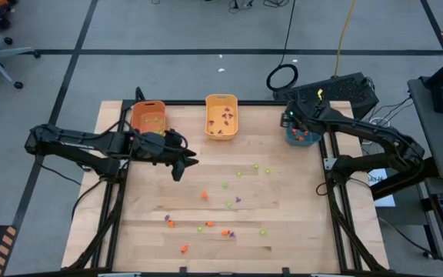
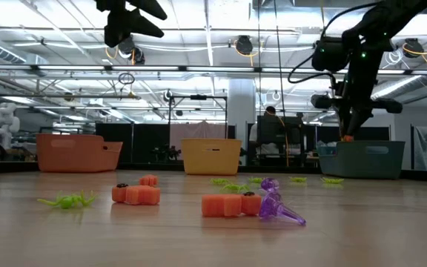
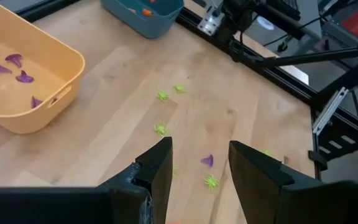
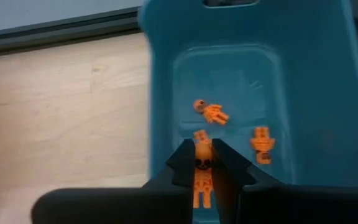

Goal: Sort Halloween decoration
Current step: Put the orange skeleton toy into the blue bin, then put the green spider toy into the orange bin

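Note:
Tiny orange, green and purple Halloween trinkets (image 1: pixel 225 185) lie scattered on the wooden table's middle and near part. My right gripper (image 4: pixel 204 163) hangs over the teal bin (image 1: pixel 302 138) at the far right, shut on an orange skeleton trinket (image 4: pixel 202 174). A few more orange figures (image 4: pixel 211 112) lie on the bin's floor. My left gripper (image 3: pixel 199 168) stands open above the table, near the orange bin (image 1: pixel 148 117), with nothing between its fingers. Below it lie a purple trinket (image 3: pixel 207 160) and green spiders (image 3: pixel 160 129). My right gripper pinches the orange skeleton trinket between its two fingers, by the sides of its head and upper body (image 4: pixel 202 160). The fingers slant steeply down from above. The trinket lies lengthwise along the fingers, clear of the teal bin, above the bin's inside.
The yellow bin (image 1: pixel 221 115) with purple trinkets (image 3: pixel 8 65) stands at the far middle, and the orange bin holds green ones. In the low view, orange blocks (image 2: pixel 136 194) and a purple piece (image 2: pixel 276 210) lie close to the near edge. A black frame rail (image 1: pixel 333 185) runs along the table's right side.

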Motion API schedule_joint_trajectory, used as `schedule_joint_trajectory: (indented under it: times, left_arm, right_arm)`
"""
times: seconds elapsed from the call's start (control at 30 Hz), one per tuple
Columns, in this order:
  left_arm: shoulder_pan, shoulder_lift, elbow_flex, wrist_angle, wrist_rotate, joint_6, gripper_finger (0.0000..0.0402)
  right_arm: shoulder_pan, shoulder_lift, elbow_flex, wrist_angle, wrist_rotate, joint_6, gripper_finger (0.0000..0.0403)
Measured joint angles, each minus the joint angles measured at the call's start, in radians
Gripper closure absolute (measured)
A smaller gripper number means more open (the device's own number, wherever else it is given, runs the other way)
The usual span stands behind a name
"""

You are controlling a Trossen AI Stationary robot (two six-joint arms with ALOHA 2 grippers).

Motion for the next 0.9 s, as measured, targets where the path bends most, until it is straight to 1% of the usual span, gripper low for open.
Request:
schedule_joint_trajectory:
  times: [0.1,0.27,0.33,0.47,0.63,0.77,0.9]
  left_arm:
    - [0.000,0.000,0.000,0.005,0.028,0.000,0.0245]
    - [-0.013,0.000,0.000,0.005,0.077,-0.003,0.0245]
    - [-0.025,-0.002,0.000,0.005,0.082,-0.003,0.0245]
    - [-0.042,-0.003,0.000,-0.004,0.083,-0.026,0.0245]
    - [-0.059,-0.003,0.000,-0.012,0.079,-0.052,0.0245]
    - [-0.059,-0.003,0.000,-0.102,0.100,-0.053,0.0245]
    - [-0.059,-0.003,0.000,-0.171,0.155,-0.155,0.0245]
  right_arm:
    - [0.000,0.000,-0.005,-0.012,0.036,0.008,0.0359]
    - [0.000,0.000,-0.004,-0.003,0.033,-0.008,0.0297]
    - [0.000,-0.001,-0.004,-0.007,0.027,-0.011,0.0274]
    - [0.002,-0.029,-0.004,-0.008,-0.053,-0.014,0.0240]
    - [0.026,-0.118,-0.004,0.020,-0.148,-0.083,0.0220]
    - [0.082,-0.237,-0.003,0.011,-0.179,-0.127,0.0218]
    - [0.175,-0.366,-0.003,0.014,-0.184,-0.128,0.0218]
